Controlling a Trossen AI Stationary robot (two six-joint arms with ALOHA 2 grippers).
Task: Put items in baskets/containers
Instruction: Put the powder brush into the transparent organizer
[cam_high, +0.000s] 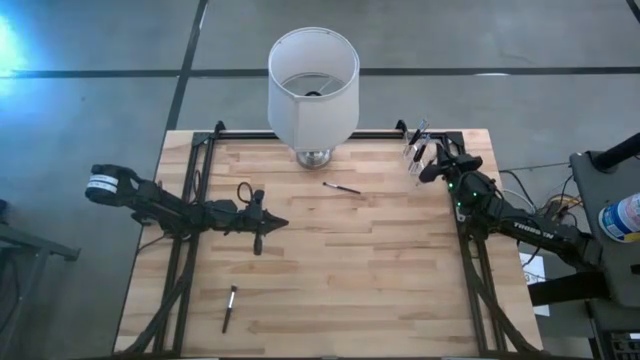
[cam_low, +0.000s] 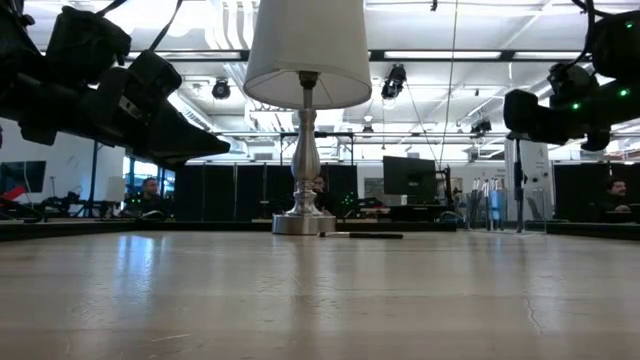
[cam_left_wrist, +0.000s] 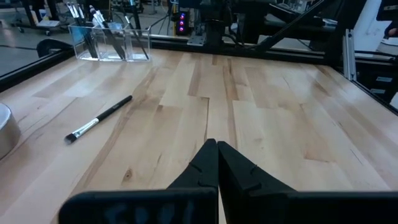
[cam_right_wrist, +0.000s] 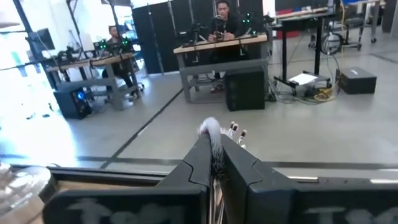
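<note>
Right hand (cam_right_wrist: 214, 163) is up at the far right corner of the counter (cam_high: 330, 270), clamped on a brush: its wrist view shows pale bristles poking out between the closed fingers. It's hovering right over the clear cup (cam_left_wrist: 111, 42), so this one looks about to be dropped in, though that's my read, not a done thing.

Left hand (cam_left_wrist: 217, 163) is parked low over the left-middle of the counter, fingers pinched together with nothing in them. Just waiting, I'd say.

The clear cup sits at that far right corner and already has a bunch of brushes standing in it. I can make out several handles, but they overlap too much to count exactly.

Still loose on the counter:
- one brush (cam_high: 342, 187) lying flat near the lamp (cam_high: 313, 85), just right of its metal base
- one brush (cam_high: 229, 307) down at the near left, well apart from everything else

So count-wise: two hands, one cup, one lamp, two brushes lying loose, one in the right hand, several already in the cup. Most of the job looks done; three left to land, counting the one in the air.
</note>
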